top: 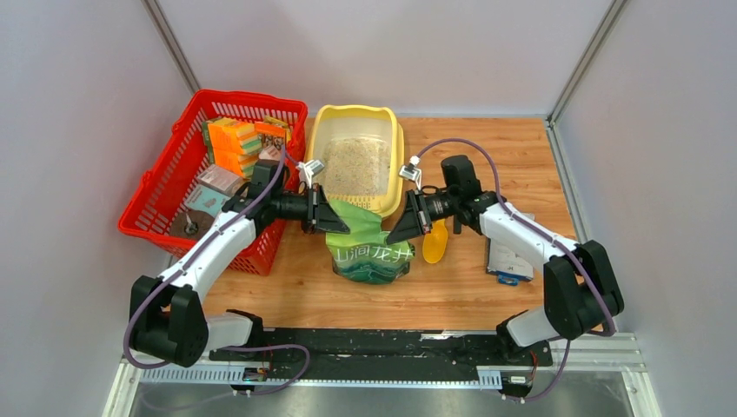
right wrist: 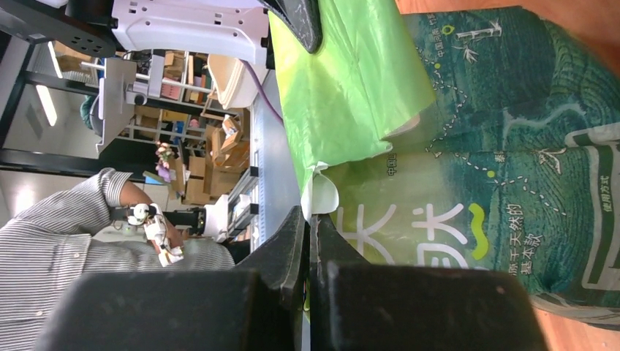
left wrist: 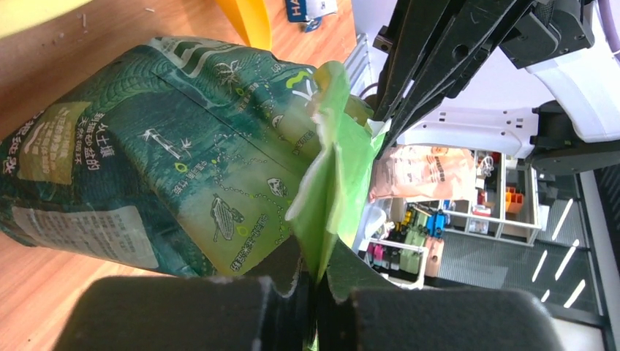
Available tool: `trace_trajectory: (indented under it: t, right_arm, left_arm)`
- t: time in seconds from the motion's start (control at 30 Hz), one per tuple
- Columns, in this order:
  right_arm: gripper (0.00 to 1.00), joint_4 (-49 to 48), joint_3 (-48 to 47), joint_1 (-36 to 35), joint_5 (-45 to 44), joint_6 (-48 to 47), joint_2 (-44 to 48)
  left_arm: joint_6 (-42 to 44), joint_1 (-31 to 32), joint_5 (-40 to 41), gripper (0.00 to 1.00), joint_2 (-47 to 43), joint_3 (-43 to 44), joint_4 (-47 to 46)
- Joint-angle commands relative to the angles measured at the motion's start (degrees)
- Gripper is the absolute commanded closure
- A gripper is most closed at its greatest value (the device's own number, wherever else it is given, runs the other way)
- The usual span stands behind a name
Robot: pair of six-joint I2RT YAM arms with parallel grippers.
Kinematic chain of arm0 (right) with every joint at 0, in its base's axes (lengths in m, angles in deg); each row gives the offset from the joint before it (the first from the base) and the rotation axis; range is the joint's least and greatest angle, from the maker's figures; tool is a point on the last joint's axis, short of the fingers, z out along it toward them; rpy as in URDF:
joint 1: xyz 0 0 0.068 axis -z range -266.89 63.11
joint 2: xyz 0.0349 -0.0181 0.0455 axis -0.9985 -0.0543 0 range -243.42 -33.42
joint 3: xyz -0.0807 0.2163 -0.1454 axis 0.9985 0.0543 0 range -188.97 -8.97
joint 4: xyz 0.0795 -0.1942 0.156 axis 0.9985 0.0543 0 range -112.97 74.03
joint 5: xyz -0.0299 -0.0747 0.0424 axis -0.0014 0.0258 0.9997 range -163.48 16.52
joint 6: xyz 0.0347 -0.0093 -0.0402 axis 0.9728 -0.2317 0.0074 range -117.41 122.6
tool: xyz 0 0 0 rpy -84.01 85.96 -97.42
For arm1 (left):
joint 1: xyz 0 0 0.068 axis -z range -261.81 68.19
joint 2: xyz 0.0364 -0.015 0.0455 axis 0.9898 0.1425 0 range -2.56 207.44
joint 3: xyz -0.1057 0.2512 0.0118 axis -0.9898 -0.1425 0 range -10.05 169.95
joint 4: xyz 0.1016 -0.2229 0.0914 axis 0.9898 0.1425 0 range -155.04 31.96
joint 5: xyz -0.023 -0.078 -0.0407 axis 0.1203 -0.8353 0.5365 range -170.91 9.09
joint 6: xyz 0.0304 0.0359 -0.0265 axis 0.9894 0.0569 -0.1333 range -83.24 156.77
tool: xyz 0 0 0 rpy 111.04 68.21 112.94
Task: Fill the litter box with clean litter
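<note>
Top external view: the green pouch (top: 369, 252) stands near the middle of the desk (top: 469, 295), a little toward its near edge. The left hand (top: 337, 222) and right hand (top: 397, 233) are each pressed together, pinching the pouch's torn light-green top from either side. A yellow scoop (top: 435, 243) lies just beside the pouch. Beyond, the litter box (top: 323, 130) sits at the far edge, clean litter (top: 358, 165) covering its floor. A red basket (top: 165, 187) occupies the far left corner.

Bright, even overhead light — soft shadows, near foregrounds blurred.
</note>
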Motion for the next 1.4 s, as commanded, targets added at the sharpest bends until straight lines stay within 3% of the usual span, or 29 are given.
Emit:
trace_trajectory:
  t: [0.0,0.03,0.13,0.2,0.23,0.33,0.37,0.43,0.47,0.57,0.9,1.37]
  right_arm:
    - [1.0,5.59,-4.0,0.56,11.6,1.53,0.34]
    - [1.0,5.59,-4.18,0.56,11.34,1.53,0.17]
    - [1.0,5.59,-5.41,0.56,10.9,2.23,-0.71]
    - [1.0,5.77,-5.77,0.56,11.16,2.59,-1.15]
    - [1.0,6.03,-6.12,0.56,11.34,2.68,-1.5]
    - [1.0,6.73,-6.47,0.64,11.43,2.5,-2.56]
    - [1.0,6.82,-6.64,0.56,11.34,2.68,-3.0]
    - [1.0,6.65,-6.91,0.56,11.34,2.94,-3.26]
    - [1.0,6.47,-7.34,0.56,11.34,2.94,-3.61]
    - [1.0,6.12,-7.79,0.47,10.9,3.12,-3.88]
    - [1.0,5.77,-5.86,0.38,10.37,3.91,-3.26]
    - [1.0,4.98,-4.8,0.47,10.37,6.28,-3.0]
  left_arm:
    - [2.2,-2.08,5.08,0.83,-1.91,1.91,2.87]
    - [3.78,-2.08,5.26,0.73,-2.26,2.97,3.57]
    - [14.04,-2.08,6.13,0.6,-3.93,10.17,9.53]
    - [24.32,-1.99,7.28,0.53,-5.42,16.48,15.77]
    - [28.1,-1.99,7.54,0.42,-5.95,18.43,17.8]
    - [46.2,-0.25,10.61,0.29,-8.06,25.38,26.85]
    - [56.16,0.81,11.66,0.28,-8.24,26.79,32.18]
    - [66.14,5.97,14.29,0.28,-7.81,30.05,37.74]
    - [75.24,8.35,15.18,0.28,-7.54,30.58,42.29]
    - [86.19,16.51,20.35,0.28,-6.58,30.06,44.71]
    - [93.0,26.83,32.15,0.3,-2.09,22.32,28.64]
    - [95.11,28.86,31.89,0.55,3.27,22.67,33.2]
